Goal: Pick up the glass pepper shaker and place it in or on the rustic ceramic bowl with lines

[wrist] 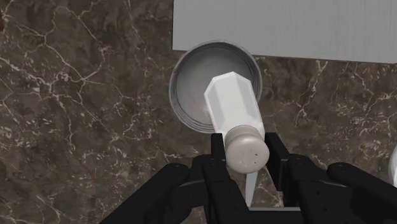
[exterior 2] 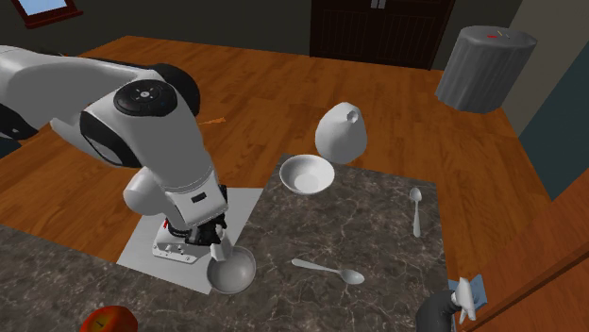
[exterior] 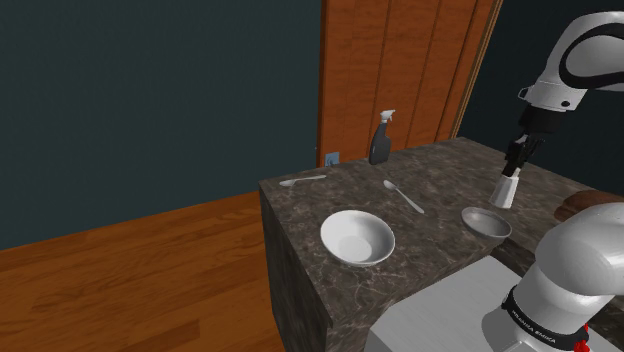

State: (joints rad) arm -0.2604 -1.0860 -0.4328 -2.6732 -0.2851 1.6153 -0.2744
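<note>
Starting from the shoulder view's left, a spoon [exterior: 303, 181] is lying well apart from the gripper [exterior: 513, 162]. A white bowl [exterior: 357, 238] is sitting on the dark marbled counter [exterior: 440, 165], also far from it. A dark spray bottle [exterior: 381, 138] is standing at the counter's far edge, and a second spoon [exterior: 404, 196] is lying between the white bowl and the gripper. Just beside and below the gripper, the grey bowl [exterior: 487, 222] is resting; its ringed wall is leading me to take it as the target.

The gripper is clamping the pepper shaker [exterior: 505, 189]. In the wrist view the fingers [wrist: 276, 158] are pressing on either side of it just under the cap. Its pale faceted body is pointing away from the gripper, and its base is overlapping the grey bowl's hollow. How high it is hanging I cannot tell.

The placing seems to be the step in hand. Doing it well is calling for:
- centring the base over the hollow rather than the rim
- lowering slowly
- letting go only once the base is bearing on the bowl, since a tall shaker on a curved floor is likely to tip
- lifting the fingers straight off so nothing is dragging the cap
</note>
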